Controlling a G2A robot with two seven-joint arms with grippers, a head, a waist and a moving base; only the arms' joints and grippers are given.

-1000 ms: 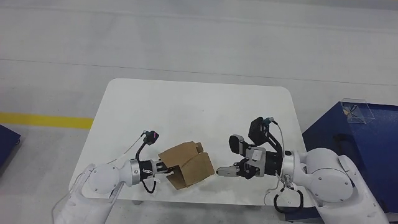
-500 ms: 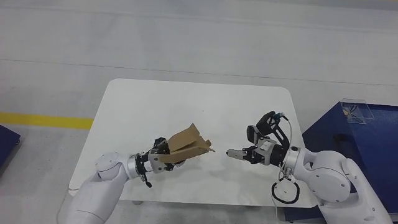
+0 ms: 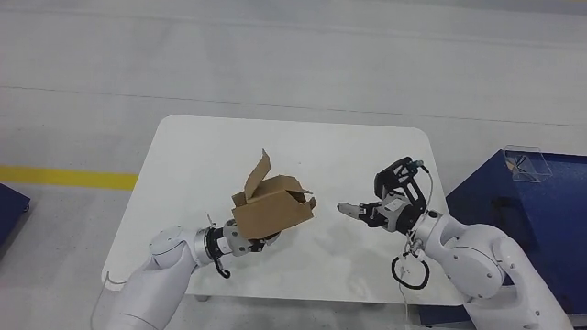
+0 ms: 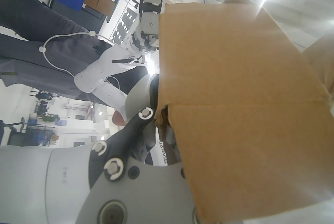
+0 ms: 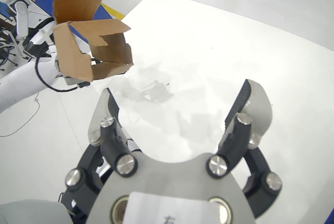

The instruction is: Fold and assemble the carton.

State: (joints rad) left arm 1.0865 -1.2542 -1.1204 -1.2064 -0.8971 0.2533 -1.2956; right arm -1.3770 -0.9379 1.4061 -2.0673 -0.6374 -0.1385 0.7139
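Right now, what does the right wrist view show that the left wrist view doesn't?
Right wrist view: the carton from its open end, flaps splayed and hollow inside, held above the white table. It also shows the right gripper, jaws open and empty, apart from the carton.
Left wrist view: the carton's flat outer panel up close, with the left gripper clamped on its edge.
Both: the carton, not yet assembled, off the table.

Faint small print [image 4: 64, 173] on left gripper [image 4: 159, 128] housing, unreadable, white label [image 5: 167, 206] on right gripper [image 5: 177, 90] base, cut off, illegible
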